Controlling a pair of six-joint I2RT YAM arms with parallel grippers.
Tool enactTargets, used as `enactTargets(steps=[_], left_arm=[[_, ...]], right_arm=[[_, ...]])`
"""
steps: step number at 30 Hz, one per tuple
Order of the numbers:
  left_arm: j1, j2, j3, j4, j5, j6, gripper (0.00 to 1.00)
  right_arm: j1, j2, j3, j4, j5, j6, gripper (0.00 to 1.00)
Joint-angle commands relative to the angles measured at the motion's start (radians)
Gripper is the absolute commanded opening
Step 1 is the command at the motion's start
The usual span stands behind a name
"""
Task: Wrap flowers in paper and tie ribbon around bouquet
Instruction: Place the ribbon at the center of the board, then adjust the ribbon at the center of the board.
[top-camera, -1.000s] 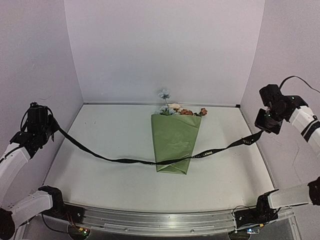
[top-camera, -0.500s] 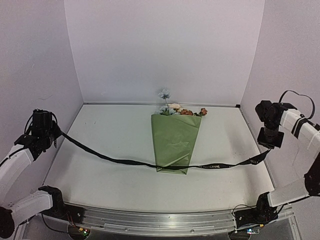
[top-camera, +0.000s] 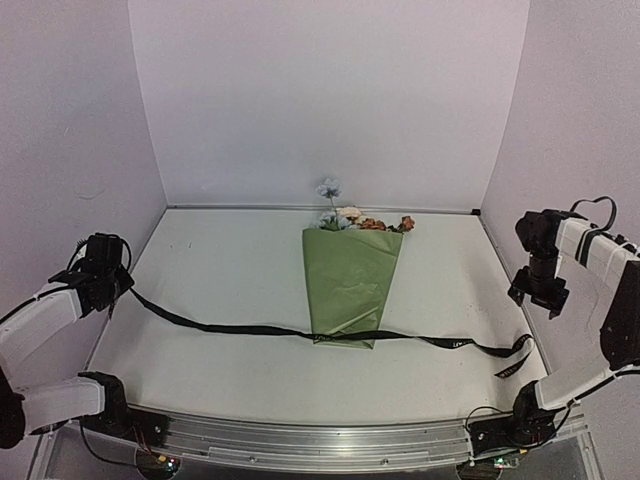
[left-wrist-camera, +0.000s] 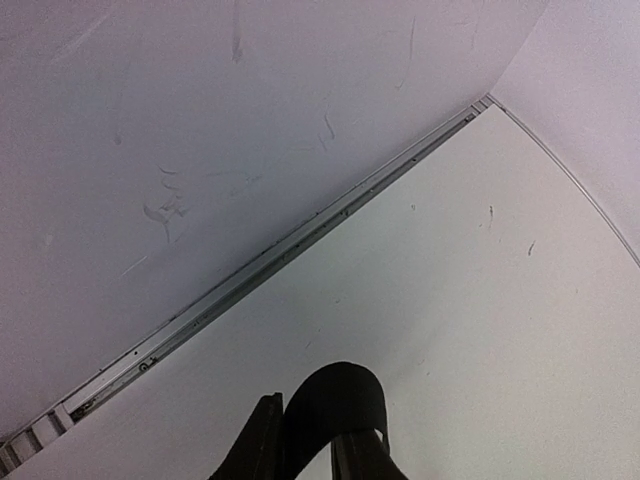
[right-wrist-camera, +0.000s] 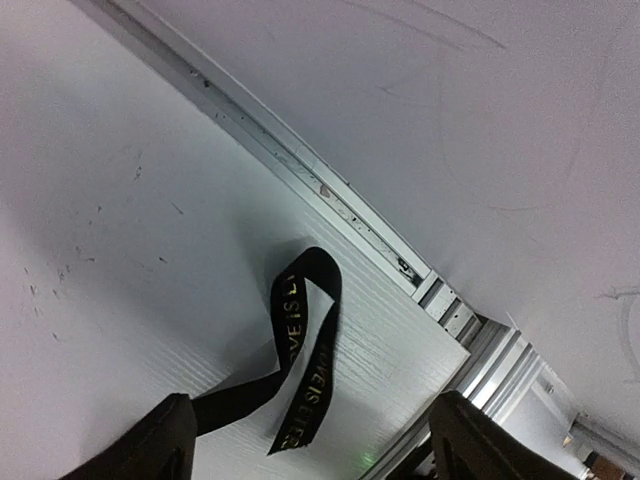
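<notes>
The bouquet stands as a cone of olive-green paper (top-camera: 350, 285) flat on the middle of the table, with the flowers (top-camera: 352, 216) sticking out of its wide far end. The black ribbon (top-camera: 240, 327) lies slack across the table and passes at the cone's narrow near tip. Its left end loops up between the fingers of my left gripper (top-camera: 112, 288) (left-wrist-camera: 310, 425), which is shut on the ribbon (left-wrist-camera: 335, 395). The lettered right end of the ribbon (right-wrist-camera: 305, 345) (top-camera: 505, 355) lies loose on the table under my right gripper (top-camera: 540, 297) (right-wrist-camera: 320, 450), whose jaws stand wide open and hold nothing.
White walls close in the table on the left, back and right. A metal strip (left-wrist-camera: 300, 245) (right-wrist-camera: 330, 190) runs along the foot of each side wall, close to each gripper. An aluminium rail (top-camera: 320, 440) with the arm bases lines the near edge.
My right gripper came down near the right wall and opened, and the ribbon end dropped onto the table. My left gripper sank lower with its end, so the ribbon now lies slack.
</notes>
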Motion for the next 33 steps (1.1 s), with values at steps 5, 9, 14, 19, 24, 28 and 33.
enactTargets(steps=[5,9,14,19,24,28,33], left_arm=[[0.006,0.0,0.096,0.001,0.069,0.036,0.7],[0.006,0.024,0.185,-0.023,0.151,0.091,0.91],[0.004,0.086,0.275,0.044,0.414,0.155,1.0],[-0.041,0.214,0.305,0.187,0.728,0.098,1.0],[-0.196,0.376,0.331,0.373,0.822,0.073,1.0],[-0.261,0.549,0.364,0.516,0.945,-0.002,1.0],[-0.326,0.736,0.423,0.619,1.006,-0.044,0.99]], right_arm=[[-0.005,-0.033,0.032,0.036,-0.225,-0.045,0.98],[0.039,-0.053,0.022,0.126,-0.378,-0.092,0.98],[0.184,-0.018,0.029,0.275,-0.505,-0.11,0.98],[0.309,0.151,0.118,0.41,-0.593,-0.08,0.98],[0.381,0.322,0.182,0.551,-0.673,-0.015,0.98],[0.426,0.448,0.243,0.612,-0.705,0.02,0.98],[0.464,0.528,0.25,0.689,-0.722,0.068,0.97]])
